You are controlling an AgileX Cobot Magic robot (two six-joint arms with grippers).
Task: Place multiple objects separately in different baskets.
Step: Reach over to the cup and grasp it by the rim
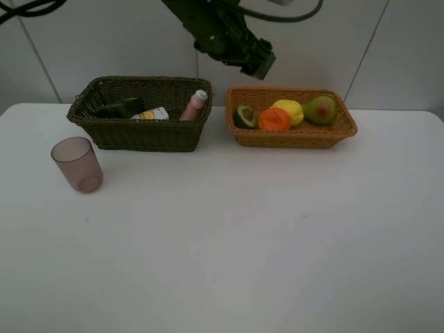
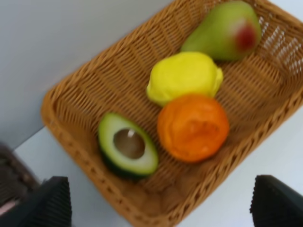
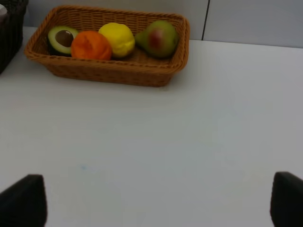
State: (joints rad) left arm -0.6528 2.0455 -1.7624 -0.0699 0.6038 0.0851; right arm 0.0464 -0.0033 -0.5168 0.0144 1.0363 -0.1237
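Note:
The light orange-tan basket [image 1: 291,136] holds a halved avocado [image 1: 244,116], an orange [image 1: 275,119], a yellow lemon [image 1: 289,111] and a green-red pear [image 1: 320,109]. In the dark brown-green basket [image 1: 139,133] lie a pink bottle [image 1: 195,105], a white bottle [image 1: 152,114] and a dark green object [image 1: 119,109]. A translucent mauve cup [image 1: 77,164] stands upright on the table in front of the dark basket's left end. My left gripper [image 1: 258,61] hangs open and empty above the tan basket's left end [image 2: 163,201]. My right gripper [image 3: 151,203] is open over bare table, in front of the tan basket [image 3: 109,71].
The white table [image 1: 229,243] spreads wide in front of both baskets. A grey-white panelled wall [image 1: 104,41] rises right behind them. The left arm [image 1: 215,28] reaches in from the top, over the gap between the baskets.

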